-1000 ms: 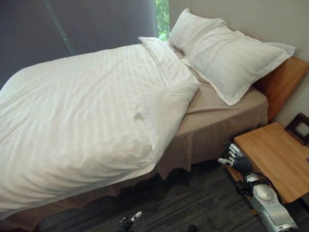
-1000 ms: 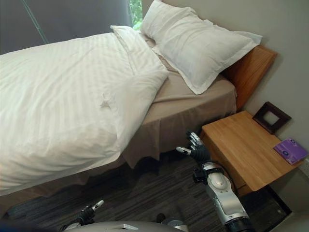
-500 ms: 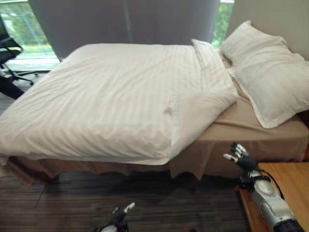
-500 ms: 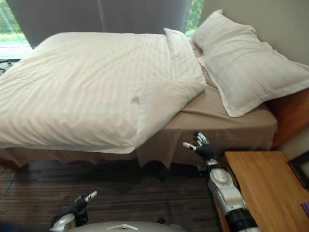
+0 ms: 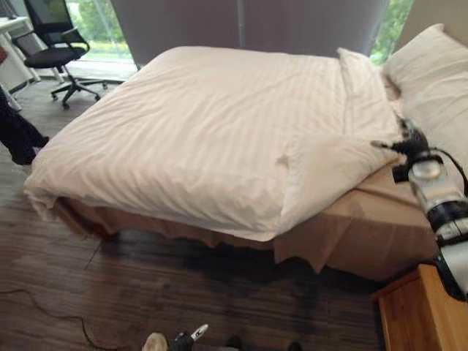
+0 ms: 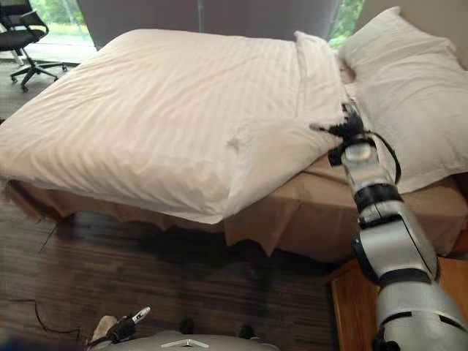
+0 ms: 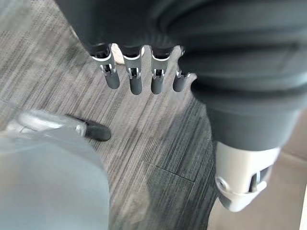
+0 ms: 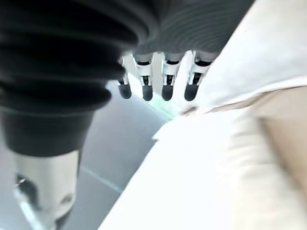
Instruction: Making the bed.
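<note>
Right hand [image 6: 344,129] with fingers straight, gripping nothing, hovers by my white striped duvet's [image 5: 219,124] folded-back corner; brown sheet [image 5: 365,219] exposed beside white pillow [image 6: 409,95], so straightening remains, I judge.

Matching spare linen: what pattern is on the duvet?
White with faint woven stripes; the duvet shows it best in the right eye view.

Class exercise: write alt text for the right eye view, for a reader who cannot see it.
The robot's right hand, fingers relaxed, reaches over the folded-back corner of a white striped duvet on a bed. A white pillow lies at the head, a tan sheet hangs down the near side, and the left hand hangs low over dark wood flooring.
</note>
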Robot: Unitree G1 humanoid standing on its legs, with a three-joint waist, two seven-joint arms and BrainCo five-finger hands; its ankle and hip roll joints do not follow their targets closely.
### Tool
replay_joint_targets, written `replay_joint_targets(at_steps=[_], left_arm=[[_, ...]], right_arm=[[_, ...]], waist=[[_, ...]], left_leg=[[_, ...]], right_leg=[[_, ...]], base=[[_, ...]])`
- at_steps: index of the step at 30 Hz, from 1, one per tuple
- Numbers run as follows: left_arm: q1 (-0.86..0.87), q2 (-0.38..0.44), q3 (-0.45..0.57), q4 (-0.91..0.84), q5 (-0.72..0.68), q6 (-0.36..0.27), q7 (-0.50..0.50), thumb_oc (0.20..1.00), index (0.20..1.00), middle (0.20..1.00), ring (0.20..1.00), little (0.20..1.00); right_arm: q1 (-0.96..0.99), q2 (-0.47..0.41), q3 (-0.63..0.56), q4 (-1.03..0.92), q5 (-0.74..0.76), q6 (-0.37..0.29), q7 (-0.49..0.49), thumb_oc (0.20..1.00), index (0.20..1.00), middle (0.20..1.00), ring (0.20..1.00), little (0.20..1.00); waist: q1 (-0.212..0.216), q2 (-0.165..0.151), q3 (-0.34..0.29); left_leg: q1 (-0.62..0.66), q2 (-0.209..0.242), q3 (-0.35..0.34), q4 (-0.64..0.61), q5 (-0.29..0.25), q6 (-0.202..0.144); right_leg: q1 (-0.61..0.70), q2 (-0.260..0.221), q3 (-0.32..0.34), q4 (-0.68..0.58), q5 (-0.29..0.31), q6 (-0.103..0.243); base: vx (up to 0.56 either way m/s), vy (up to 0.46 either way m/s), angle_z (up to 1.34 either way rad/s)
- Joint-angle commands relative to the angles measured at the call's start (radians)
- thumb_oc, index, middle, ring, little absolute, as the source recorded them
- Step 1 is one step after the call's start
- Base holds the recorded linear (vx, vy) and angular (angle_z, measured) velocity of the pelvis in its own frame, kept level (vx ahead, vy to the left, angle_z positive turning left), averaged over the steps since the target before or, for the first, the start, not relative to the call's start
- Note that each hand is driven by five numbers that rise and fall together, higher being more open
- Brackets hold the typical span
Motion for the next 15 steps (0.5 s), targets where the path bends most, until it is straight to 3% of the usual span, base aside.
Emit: replay_joint_targets(at_steps=[1, 5, 6, 7, 10, 11, 15], left_arm=[[-0.049, 0.059, -0.03, 0.009, -0.04, -0.038, -0.014, 1.0, 1.0, 1.0, 1.0, 1.0], [-0.041, 0.069, -0.025, 0.004, -0.048, -0.043, -0.01, 1.0, 1.0, 1.0, 1.0, 1.0], [-0.041, 0.069, -0.025, 0.004, -0.048, -0.043, -0.01, 1.0, 1.0, 1.0, 1.0, 1.0], [-0.039, 0.066, -0.034, -0.011, -0.06, -0.045, -0.012, 1.0, 1.0, 1.0, 1.0, 1.0], [-0.034, 0.069, -0.041, -0.061, -0.093, -0.052, -0.016, 1.0, 1.0, 1.0, 1.0, 1.0], [-0.03, 0.064, -0.043, -0.074, -0.123, -0.053, -0.016, 1.0, 1.0, 1.0, 1.0, 1.0], [-0.012, 0.043, -0.044, -0.086, -0.157, -0.049, -0.014, 1.0, 1.0, 1.0, 1.0, 1.0]], right_arm=[[-0.034, -0.019, 0.071, 0.039, -0.098, -0.008, -0.022, 1.0, 1.0, 1.0, 1.0, 1.0], [-0.144, -0.056, 0.125, 0.083, -0.164, 0.001, -0.029, 1.0, 1.0, 1.0, 1.0, 1.0], [-0.144, -0.056, 0.125, 0.083, -0.164, 0.001, -0.029, 1.0, 1.0, 1.0, 1.0, 1.0], [-0.186, -0.085, 0.154, 0.106, -0.194, 0.0, -0.026, 1.0, 1.0, 1.0, 1.0, 1.0], [-0.276, -0.144, 0.233, 0.135, -0.254, 0.005, -0.018, 1.0, 1.0, 1.0, 1.0, 1.0], [-0.341, -0.193, 0.278, 0.157, -0.274, 0.007, -0.031, 1.0, 1.0, 1.0, 1.0, 1.0], [-0.4, -0.238, 0.336, 0.163, -0.31, 0.013, -0.055, 1.0, 1.0, 1.0, 1.0, 1.0]], waist=[[0.015, -0.022, 0.008], [0.028, 0.028, 0.032], [0.028, 0.028, 0.032], [0.035, 0.056, 0.05], [0.045, 0.094, 0.075], [0.05, 0.12, 0.096], [0.06, 0.143, 0.117]], left_leg=[[0.068, -0.073, 0.04, -0.001, -0.098, 0.032], [0.023, -0.076, -0.002, -0.001, -0.057, 0.009], [0.023, -0.076, -0.002, -0.001, -0.057, 0.009], [-0.008, -0.079, -0.019, -0.001, -0.035, -0.003], [-0.066, -0.086, -0.033, -0.001, -0.007, -0.014], [-0.105, -0.088, -0.039, -0.001, 0.014, -0.024], [-0.15, -0.09, -0.042, -0.001, 0.043, -0.034]], right_leg=[[-0.037, 0.01, 0.04, 0.017, -0.084, -0.006], [-0.062, 0.007, 0.0, 0.017, -0.096, -0.016], [-0.062, 0.007, 0.0, 0.017, -0.096, -0.016], [-0.086, 0.003, -0.02, 0.017, -0.093, -0.022], [-0.135, -0.001, -0.033, 0.017, -0.088, -0.023], [-0.174, -0.003, -0.038, 0.025, -0.088, -0.025], [-0.226, -0.005, -0.038, 0.042, -0.088, -0.029]], base=[[0.07, -0.09, 0.44], [0.04, -0.118, 0.26], [-0.03, -0.137, 0.19], [-0.03, -0.118, 0.13], [-0.02, -0.155, 0.34], [-0.01, -0.135, 0.16], [0.02, -0.109, 0.09]])
